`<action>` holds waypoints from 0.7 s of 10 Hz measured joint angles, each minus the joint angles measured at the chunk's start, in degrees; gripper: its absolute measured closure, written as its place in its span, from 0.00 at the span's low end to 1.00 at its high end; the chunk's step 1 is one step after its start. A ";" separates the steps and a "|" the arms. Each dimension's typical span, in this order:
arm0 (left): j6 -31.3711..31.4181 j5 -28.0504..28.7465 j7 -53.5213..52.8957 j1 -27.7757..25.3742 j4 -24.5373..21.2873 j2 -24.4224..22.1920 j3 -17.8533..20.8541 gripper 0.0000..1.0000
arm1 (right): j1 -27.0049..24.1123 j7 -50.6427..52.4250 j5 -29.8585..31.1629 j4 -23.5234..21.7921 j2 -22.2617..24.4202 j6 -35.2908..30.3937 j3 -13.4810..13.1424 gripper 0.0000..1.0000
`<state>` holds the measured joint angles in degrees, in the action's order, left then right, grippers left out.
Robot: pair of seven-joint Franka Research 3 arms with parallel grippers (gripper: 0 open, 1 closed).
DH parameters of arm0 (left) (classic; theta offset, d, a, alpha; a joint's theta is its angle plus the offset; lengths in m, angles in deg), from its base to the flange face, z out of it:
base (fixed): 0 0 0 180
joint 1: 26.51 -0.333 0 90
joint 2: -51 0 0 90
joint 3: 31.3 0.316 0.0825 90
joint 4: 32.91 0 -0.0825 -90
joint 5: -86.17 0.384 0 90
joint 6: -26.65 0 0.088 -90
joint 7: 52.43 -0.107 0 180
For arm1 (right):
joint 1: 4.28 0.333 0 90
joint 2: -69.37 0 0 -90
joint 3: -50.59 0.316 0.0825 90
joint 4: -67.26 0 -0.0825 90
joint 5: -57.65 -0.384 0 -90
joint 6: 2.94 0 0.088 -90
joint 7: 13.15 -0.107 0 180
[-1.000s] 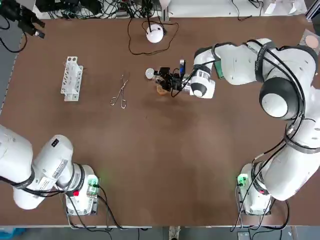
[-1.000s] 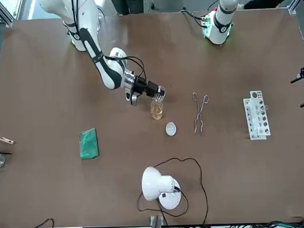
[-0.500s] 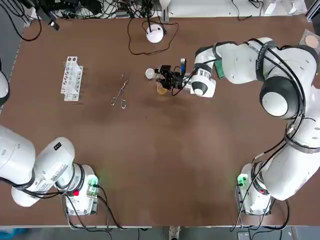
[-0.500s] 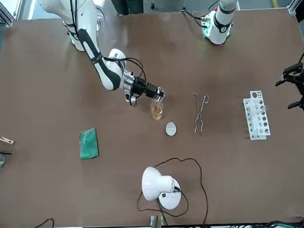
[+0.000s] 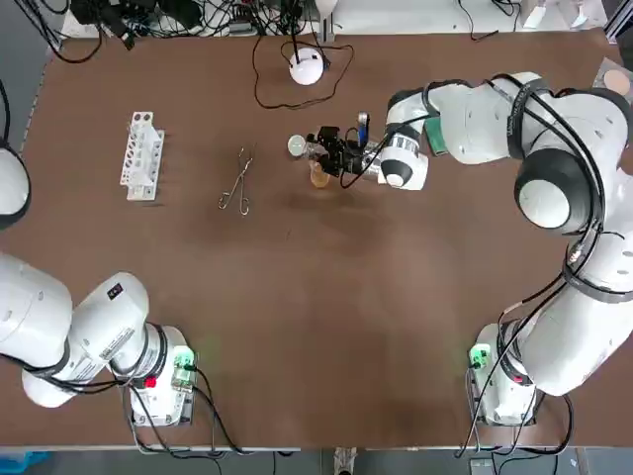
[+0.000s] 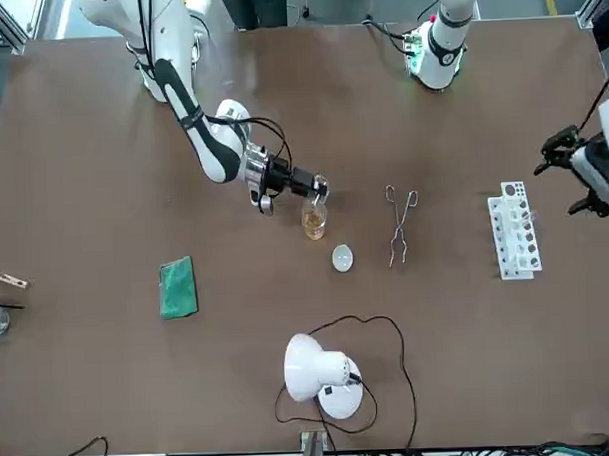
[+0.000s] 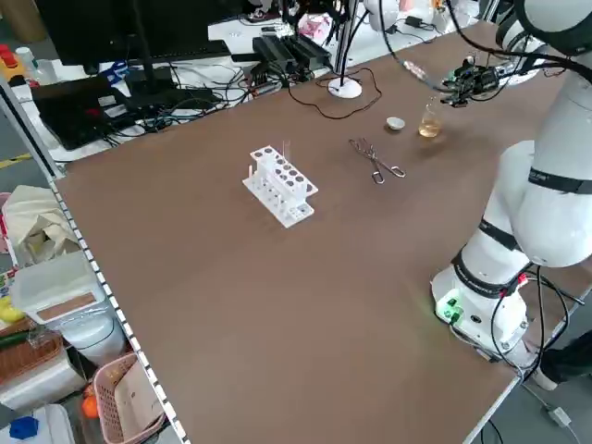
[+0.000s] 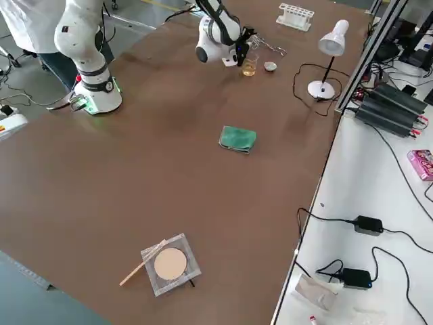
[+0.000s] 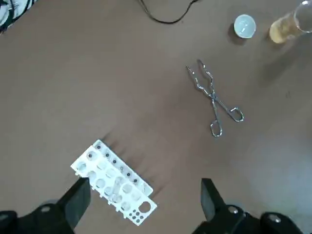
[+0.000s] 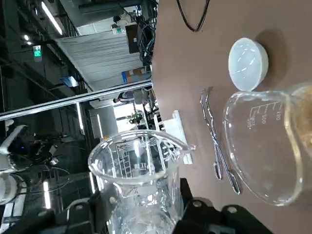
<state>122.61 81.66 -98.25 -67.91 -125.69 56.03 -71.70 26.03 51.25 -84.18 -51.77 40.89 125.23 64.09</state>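
Just above the amber-filled clear glass flask [image 6: 313, 222], R gripper [image 6: 309, 185] pinches a small clear glass beaker [image 6: 320, 191], tipped sideways; L gripper [image 9: 145, 195] spread, well apart.

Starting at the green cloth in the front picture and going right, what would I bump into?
green cloth → flask of amber liquid → small white cap → tongs → test tube rack → open left hand. The right hand, gripping a small beaker, and the lamp overlap the flask, so they're left out.
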 joint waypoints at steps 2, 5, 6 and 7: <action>0.01 0.47 7.94 0.09 0.02 -2.09 -0.70 0.00 | -0.50 -1.47 0.62 0.00 0.00 -0.65 0.00 0.41; -0.01 2.20 17.72 0.06 0.22 -3.46 -2.27 0.00 | -0.82 -2.47 1.35 0.00 0.00 -0.86 0.00 0.41; -1.19 3.91 24.58 0.07 0.96 -3.57 -3.51 0.00 | -0.82 -2.53 1.38 0.00 0.00 -0.87 0.01 0.41; -3.74 5.37 32.87 0.04 2.35 -3.63 -5.04 0.00 | -0.82 -2.89 1.39 0.00 0.00 -0.93 0.01 0.41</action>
<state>118.88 87.03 -65.38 -67.87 -123.35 52.40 -76.74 25.21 48.36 -82.79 -51.77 40.89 124.30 64.10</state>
